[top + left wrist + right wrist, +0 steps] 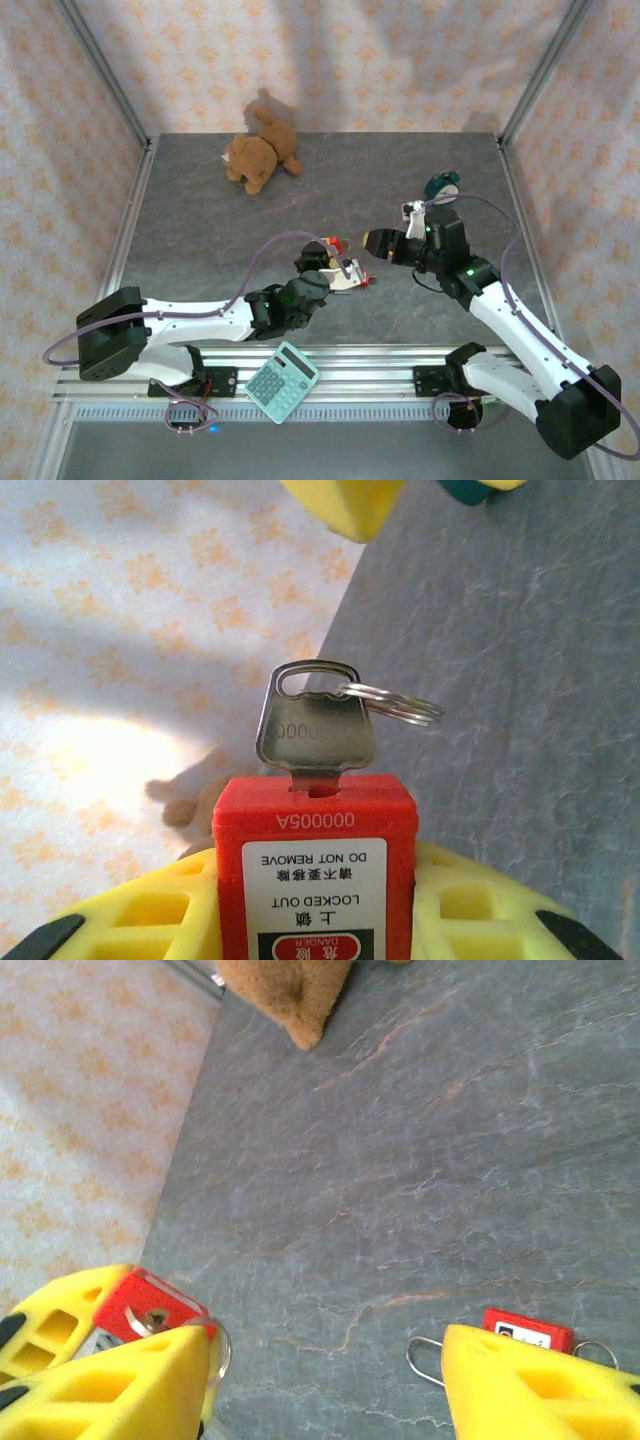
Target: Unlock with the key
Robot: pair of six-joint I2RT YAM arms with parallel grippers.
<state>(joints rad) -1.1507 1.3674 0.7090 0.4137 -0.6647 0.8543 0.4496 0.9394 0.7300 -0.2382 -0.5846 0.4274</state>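
Clamping the red plastic padlock (pixel 315 830), silver key (pixel 312 725) already inserted, the left gripper (pixel 315 920) is steadying it; the right gripper (pixel 330 1380) is hovering wide-jawed nearby; turning remains.

Grey, stone-patterned desk (pixel 200 220). A brown teddy (pixel 260 155) lies near its far edge, a teal item (pixel 441 185) near the right side, and a red lock (pixel 527 1329) mid-desk.

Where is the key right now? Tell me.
Centre of the left wrist view: the key is stuck in the red padlock that the left gripper holds.
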